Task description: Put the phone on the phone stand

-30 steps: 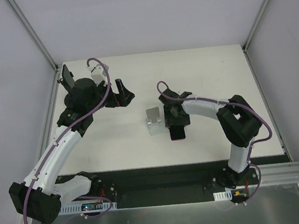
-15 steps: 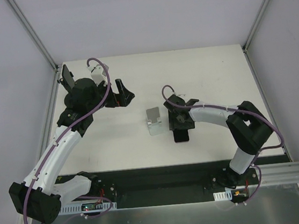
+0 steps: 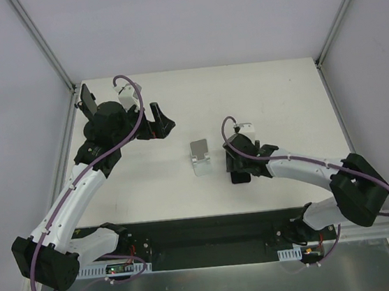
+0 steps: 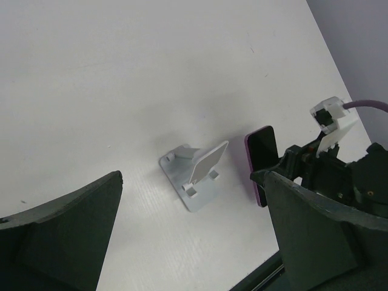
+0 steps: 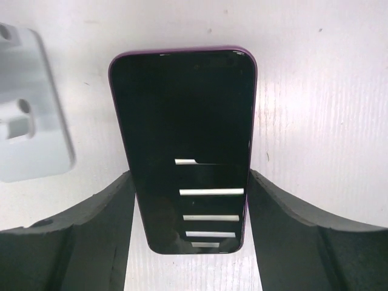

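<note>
The phone, black screen in a purple case, sits between my right gripper's fingers, which press on its two long sides. It is tipped up off the white table, its lower end down near the surface. The left wrist view shows the phone standing steeply, a long side toward the stand. The grey phone stand is just left of the phone, with its tilted back plate and nothing on it. My left gripper hangs wide open over the table's far left, holding nothing.
The stand's base lies close to my right gripper's left finger. Metal frame posts rise at the table's back corners. A black strip with the arm bases runs along the near edge.
My right arm has swung down and toward the near edge, its elbow moving right. The phone has gone a little right with it, tipping up. The left arm has not moved.
</note>
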Motion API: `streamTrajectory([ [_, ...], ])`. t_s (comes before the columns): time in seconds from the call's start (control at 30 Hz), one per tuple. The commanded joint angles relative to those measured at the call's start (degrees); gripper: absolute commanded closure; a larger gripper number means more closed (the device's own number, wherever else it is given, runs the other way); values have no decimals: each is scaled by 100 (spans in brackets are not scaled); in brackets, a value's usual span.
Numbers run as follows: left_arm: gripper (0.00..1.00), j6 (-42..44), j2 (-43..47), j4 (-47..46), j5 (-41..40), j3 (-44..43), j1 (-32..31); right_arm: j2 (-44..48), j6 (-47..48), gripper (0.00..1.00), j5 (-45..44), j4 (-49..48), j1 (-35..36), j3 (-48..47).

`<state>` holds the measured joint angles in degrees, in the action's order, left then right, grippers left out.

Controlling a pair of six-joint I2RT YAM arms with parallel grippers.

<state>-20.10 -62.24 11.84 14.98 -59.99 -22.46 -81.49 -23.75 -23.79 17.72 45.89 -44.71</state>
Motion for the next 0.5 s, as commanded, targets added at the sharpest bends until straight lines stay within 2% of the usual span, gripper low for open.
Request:
streamTrajectory([
  [0.0, 1, -56, 89, -226, 163, 48, 13, 643, 352, 99, -897, -935, 245, 217],
  [0.23, 1, -82, 63, -234, 207, 48, 13, 1267, 914, 99, -1479, -2015, 763, 551],
  [0.47, 1, -100, 36, -234, 233, 57, 22, 1040, 1696, 99, -1997, -3280, 1229, 95],
])
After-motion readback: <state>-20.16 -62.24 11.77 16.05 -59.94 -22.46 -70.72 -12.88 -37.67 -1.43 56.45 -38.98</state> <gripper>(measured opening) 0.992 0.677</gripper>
